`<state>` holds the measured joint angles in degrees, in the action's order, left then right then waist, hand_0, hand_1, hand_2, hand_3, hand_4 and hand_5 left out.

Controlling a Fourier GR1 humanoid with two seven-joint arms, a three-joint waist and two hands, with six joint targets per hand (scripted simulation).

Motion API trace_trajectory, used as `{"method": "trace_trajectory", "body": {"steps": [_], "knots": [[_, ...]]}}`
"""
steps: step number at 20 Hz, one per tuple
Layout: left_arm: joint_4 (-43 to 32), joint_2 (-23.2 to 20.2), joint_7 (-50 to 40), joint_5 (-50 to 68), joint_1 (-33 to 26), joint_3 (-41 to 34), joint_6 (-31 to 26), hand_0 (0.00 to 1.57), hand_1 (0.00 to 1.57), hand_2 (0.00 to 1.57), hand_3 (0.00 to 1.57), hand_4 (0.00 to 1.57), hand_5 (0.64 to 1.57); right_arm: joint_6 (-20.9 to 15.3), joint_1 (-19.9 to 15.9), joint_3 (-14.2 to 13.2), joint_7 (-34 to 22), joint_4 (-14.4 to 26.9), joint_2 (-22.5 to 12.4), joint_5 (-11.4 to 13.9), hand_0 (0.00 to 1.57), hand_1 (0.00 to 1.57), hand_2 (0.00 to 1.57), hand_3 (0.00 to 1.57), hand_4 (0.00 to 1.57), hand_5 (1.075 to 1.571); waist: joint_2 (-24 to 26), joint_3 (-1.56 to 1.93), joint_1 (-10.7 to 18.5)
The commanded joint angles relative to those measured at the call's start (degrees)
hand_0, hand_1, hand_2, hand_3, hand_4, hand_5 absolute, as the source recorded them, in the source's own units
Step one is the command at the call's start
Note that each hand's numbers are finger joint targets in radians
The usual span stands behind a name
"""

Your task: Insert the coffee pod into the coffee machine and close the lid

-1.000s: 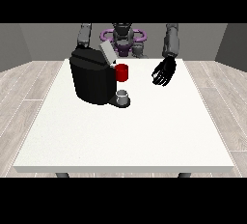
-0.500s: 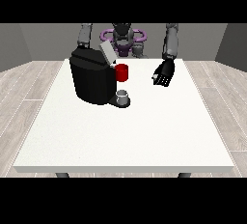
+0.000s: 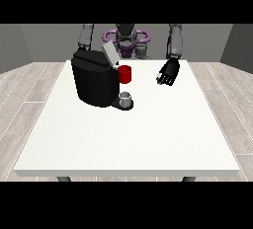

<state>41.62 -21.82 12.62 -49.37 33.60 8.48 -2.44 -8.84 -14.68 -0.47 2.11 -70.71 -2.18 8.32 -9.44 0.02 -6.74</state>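
Coffee machine (image 3: 95,81): black block on the white table (image 3: 128,139), well off to the view's left of the hand at the view's right, with bare tabletop between the two.
Lid (image 3: 109,54): grey flap on top of the machine, tilted up and open, up and left of that hand.
Red thing at the machine (image 3: 125,74): sits at the machine's front, on the side nearer the hand and at about the hand's height in the view.
Grey thing (image 3: 126,98): a small grey cup shape on the machine's dark base, below the red thing and lower left of the hand; I cannot tell whether it is the pod.
Contents: what lies inside the machine under the open lid cannot be seen from this side.
Hand at the view's right (image 3: 168,72): black, held over the table's far part to the right of the machine; fingers are curled closed around a small whitish thing, touching neither machine nor lid.
Hand at the view's left: only its arm (image 3: 86,36) shows, going down behind the machine; the hand itself is hidden.
Writing: no brand, label or lettering can be read on the machine or anything else.
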Motion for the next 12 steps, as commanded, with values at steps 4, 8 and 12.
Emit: {"method": "trace_trajectory", "body": {"steps": [4, 8, 12], "knots": [[1.53, 2.17, 3.66, 6.27, 3.96, -4.17, -7.29, 1.45, 1.45, 1.44, 1.36, 0.52, 1.571, -2.27, 1.61, -0.23, 1.35, 4.1, -0.34, 2.35, 0.0, 0.0, 0.0, 0.0, 0.0, 1.571, 2.7, -0.01, 1.5], [0.3, 2.71, 0.17, 4.99, 7.12, -5.13, -9.21, 1.41, 1.41, 1.4, 1.31, 0.51, 1.571, -2.8, -0.37, 1.2, -2.57, 3.28, 1.12, 3.24, 0.0, 0.0, 0.0, 0.0, 0.0, 1.571, 3.71, -0.02, -0.08], [4.88, 5.16, -2.42, 5.04, 7.65, -3.32, -14.44, 1.4, 1.4, 1.39, 1.33, 0.54, 1.571, -2.07, 1.79, -1.48, 0.86, 7.66, -1.49, 2.5, 0.0, 0.0, 0.0, 0.0, 0.0, 1.571, 7.51, 0.0, 1.99]]}}
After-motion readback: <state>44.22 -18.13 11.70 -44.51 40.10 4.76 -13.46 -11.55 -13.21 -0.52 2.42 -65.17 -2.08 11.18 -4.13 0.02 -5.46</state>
